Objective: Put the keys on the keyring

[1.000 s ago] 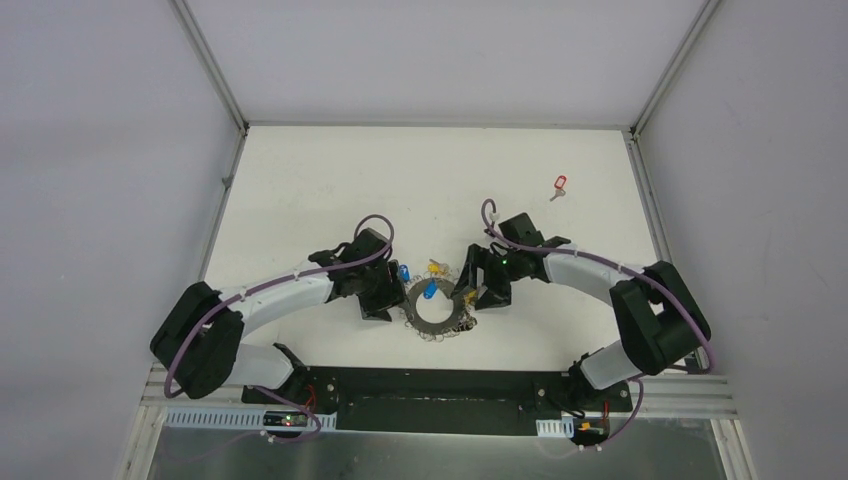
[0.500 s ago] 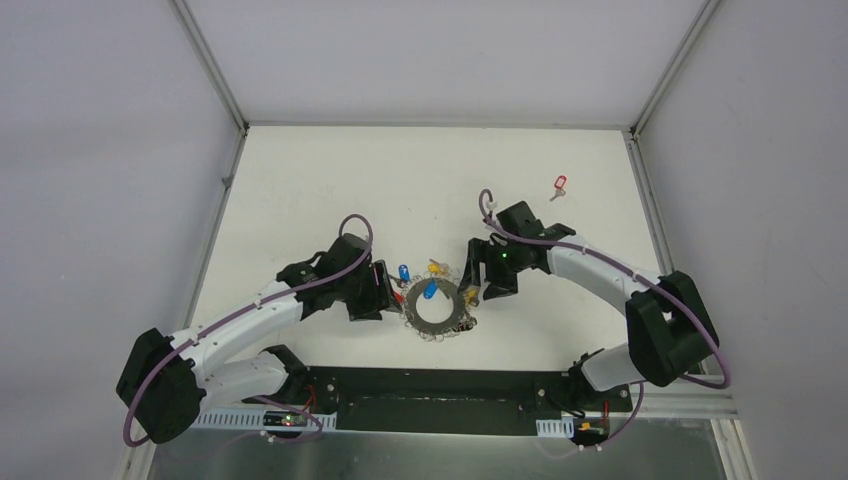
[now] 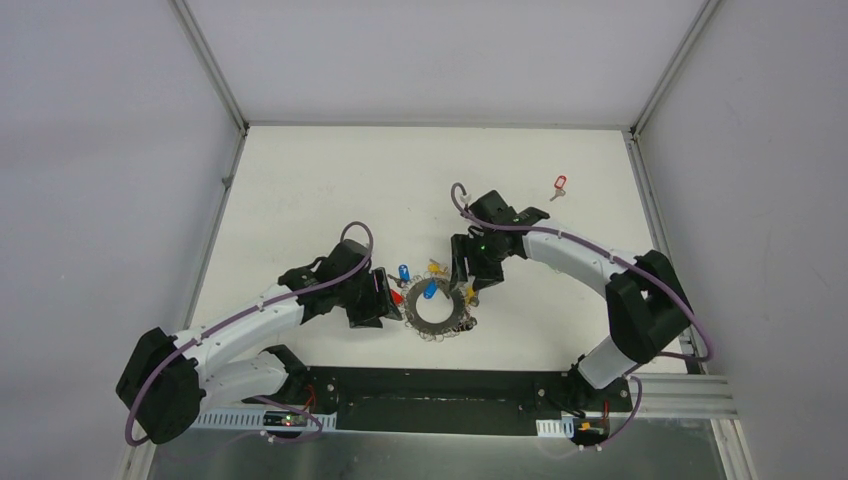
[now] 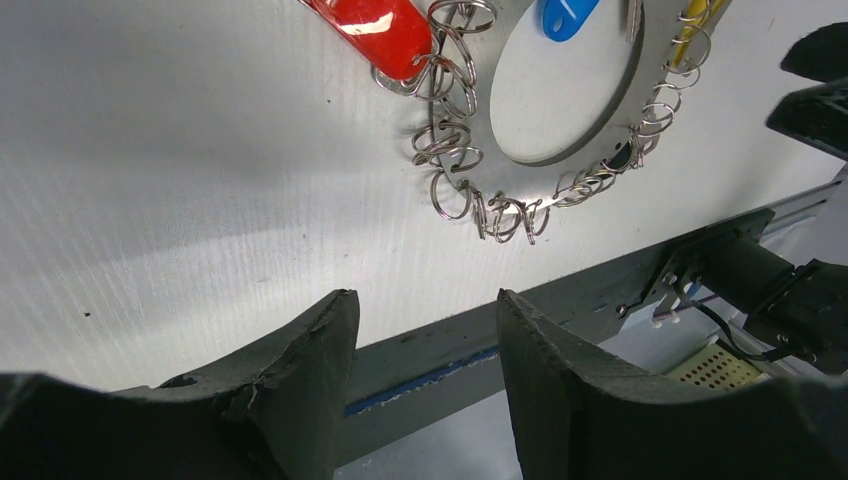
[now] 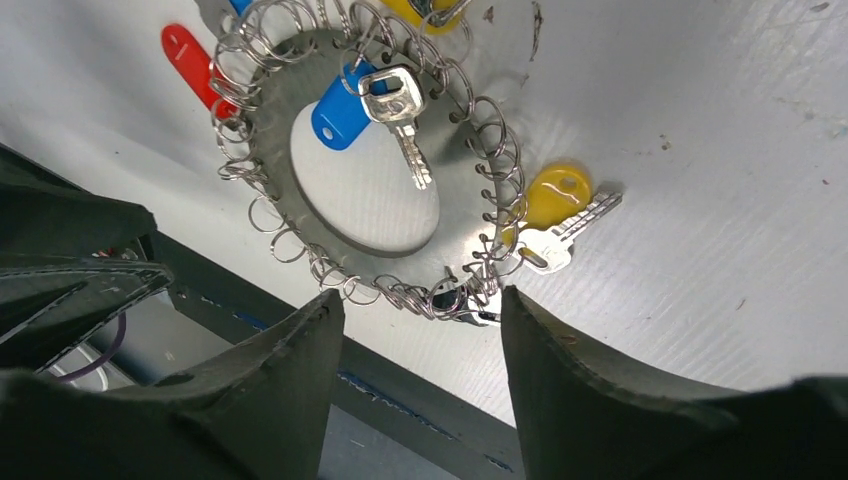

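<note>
The dark grey keyring [image 3: 438, 312] lies flat at the table's middle front, fringed with small silver split rings. Blue [image 3: 430, 290], yellow [image 3: 470, 293] and red [image 3: 397, 297] tagged keys lie on or against it. My left gripper [image 3: 385, 300] is open and empty just left of the ring. My right gripper [image 3: 468, 280] is open and empty at the ring's far right edge. In the left wrist view, my left gripper [image 4: 425, 300] is short of the ring [image 4: 600, 130] and red tag [image 4: 385, 30]. In the right wrist view, my right gripper [image 5: 420, 300] is above the ring [image 5: 455, 235], a blue-tagged key [image 5: 345, 110] and a yellow-tagged key [image 5: 555, 195].
A loose red-tagged key [image 3: 559, 186] lies alone at the far right of the table. Another blue tag [image 3: 403, 272] and yellow tag [image 3: 436, 267] lie at the ring's far side. A black base rail [image 3: 430, 395] runs along the table's front edge.
My left gripper has barely moved, still just left of the ring. My right gripper has turned and closed a little at the ring's right side. The ring and keys have stayed put.
</note>
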Tool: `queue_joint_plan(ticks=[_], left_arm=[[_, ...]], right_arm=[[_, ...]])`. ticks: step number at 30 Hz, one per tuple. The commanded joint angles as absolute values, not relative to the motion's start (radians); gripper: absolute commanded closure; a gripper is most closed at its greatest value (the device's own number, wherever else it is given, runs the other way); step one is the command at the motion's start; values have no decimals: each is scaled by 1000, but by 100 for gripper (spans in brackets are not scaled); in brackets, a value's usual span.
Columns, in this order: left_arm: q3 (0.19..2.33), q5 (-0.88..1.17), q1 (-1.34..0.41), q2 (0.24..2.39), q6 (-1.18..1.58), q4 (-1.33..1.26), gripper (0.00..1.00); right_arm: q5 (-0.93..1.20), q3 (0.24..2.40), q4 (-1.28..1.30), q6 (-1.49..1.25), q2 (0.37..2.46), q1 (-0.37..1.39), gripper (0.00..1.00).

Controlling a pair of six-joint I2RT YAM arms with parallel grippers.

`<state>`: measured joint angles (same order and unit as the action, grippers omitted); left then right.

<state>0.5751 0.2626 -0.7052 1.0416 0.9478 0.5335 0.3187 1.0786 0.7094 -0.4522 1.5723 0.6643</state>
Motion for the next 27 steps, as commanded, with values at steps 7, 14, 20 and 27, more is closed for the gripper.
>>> queue_joint_plan(ticks=[7,14,20,27], left_arm=[[566,249,-701,997,971,501,47],[606,244,-701,1055,925,501,49],[639,266,-700,1136,899,490,55],[613,316,-679,1147,923,451,57]], right_arm=[[458,1138,618,-504,1655,656,49],[568,1105,507,-538,1668,670,49],[654,1119,440,-553,1747,730,49],[678,1180,370,-581,1863,817,51]])
